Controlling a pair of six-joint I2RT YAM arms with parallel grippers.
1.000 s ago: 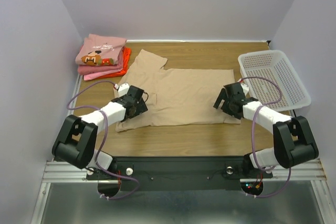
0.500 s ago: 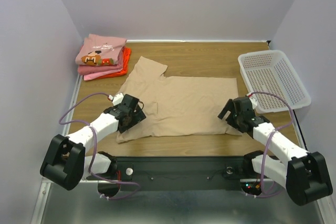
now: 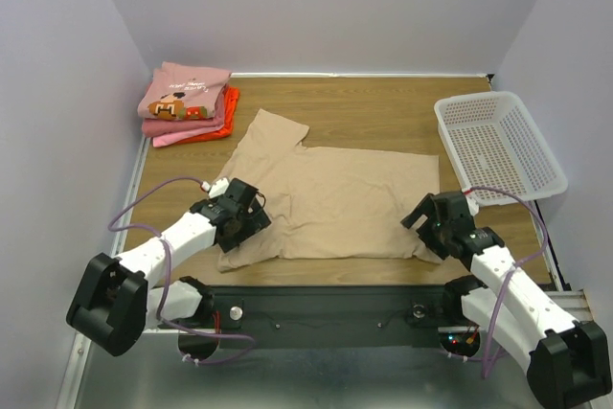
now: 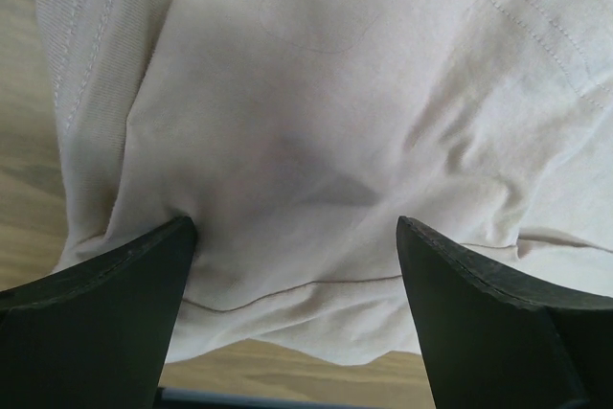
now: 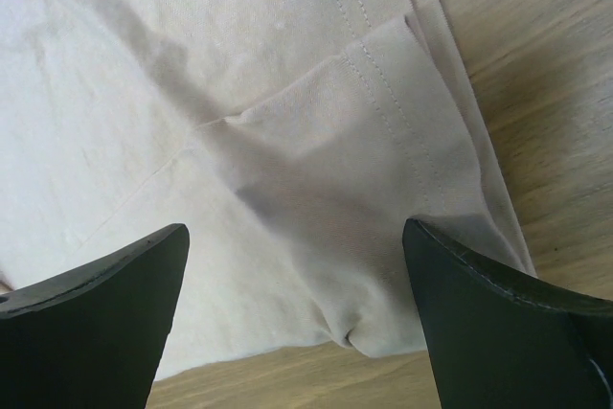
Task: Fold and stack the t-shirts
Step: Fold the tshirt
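Observation:
The tan t-shirt (image 3: 345, 203) lies spread flat on the wooden table, one sleeve pointing to the far left. My left gripper (image 3: 251, 222) is open over its near left corner; the left wrist view shows my jaws (image 4: 297, 227) wide apart with wrinkled tan cloth (image 4: 316, 93) between them. My right gripper (image 3: 426, 225) is open over the near right corner, jaws (image 5: 297, 229) astride a folded hem (image 5: 383, 93). At the far left is a folded stack: the dusty pink graphic shirt (image 3: 182, 93) on top, a lighter pink one (image 3: 177, 133) and an orange-red one (image 3: 224, 117) below.
A white plastic mesh basket (image 3: 484, 99) stands at the right side of the table. The shirt's near edge lies close to the table's front edge and the black base rail (image 3: 316, 299). Grey walls close in the left, right and back.
Both grippers have drawn back toward the near edge of the table, and the tan shirt has slid that way with them. The stack and basket have not moved.

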